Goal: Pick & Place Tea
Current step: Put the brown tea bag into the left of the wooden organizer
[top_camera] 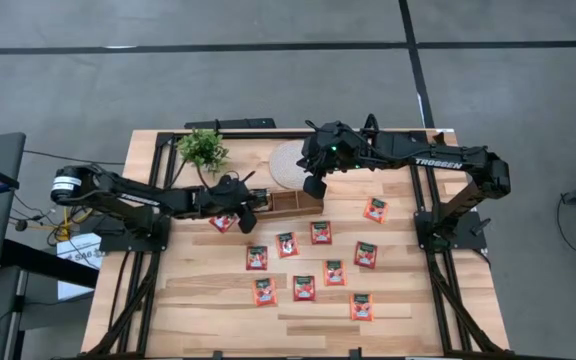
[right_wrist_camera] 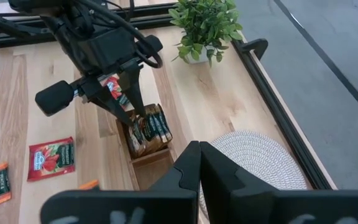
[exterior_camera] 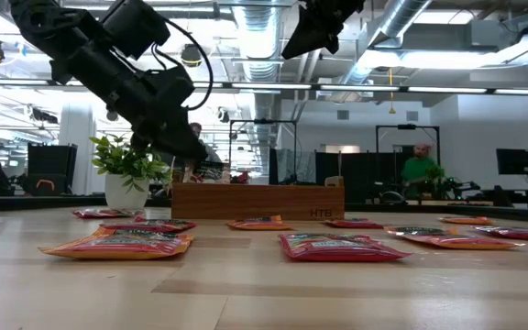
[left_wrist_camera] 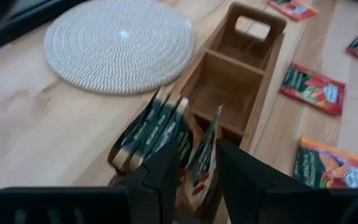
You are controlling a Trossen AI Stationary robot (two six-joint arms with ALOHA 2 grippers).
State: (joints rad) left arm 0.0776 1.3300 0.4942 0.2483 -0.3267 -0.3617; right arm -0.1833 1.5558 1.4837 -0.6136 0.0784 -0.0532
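- Left pincer (left_wrist_camera: 196, 147) is part open around one small flat square red-orange tea sachet (left_wrist_camera: 209, 134). The sachet stands on its edge between the parted fingers, down in the end part of the brown wooden tray (left_wrist_camera: 253, 81).
- Right pincer (right_wrist_camera: 199, 149) is shut tight with nothing in it. It hangs in the air above the far end of the tray, close to the round white woven mat (left_wrist_camera: 120, 43).
- Each tea sachet is a thin square packet. Most of it is red-orange, and there is a light picture in the middle. From the side, the packets look dark along the edge.
- The tray is long and has three boxes in a row, with a handle hole at one end.
- A few more sachets (left_wrist_camera: 148, 127) stand on edge in the same end box as that one, which is the box nearest the left arm. They lean against each other. They sit too close together for me to count them.
- Ten sachets lie flat on the light wooden desk (top_camera: 218, 310).
- One of them (top_camera: 222, 222) lies just beside the tray and is partly hidden under the left arm.
- The other nine (top_camera: 304, 288) are spread out in front of the tray, apart from each other.
- One small green plant in a white pot (top_camera: 203, 150) stands at the back of the desk, near the mat.
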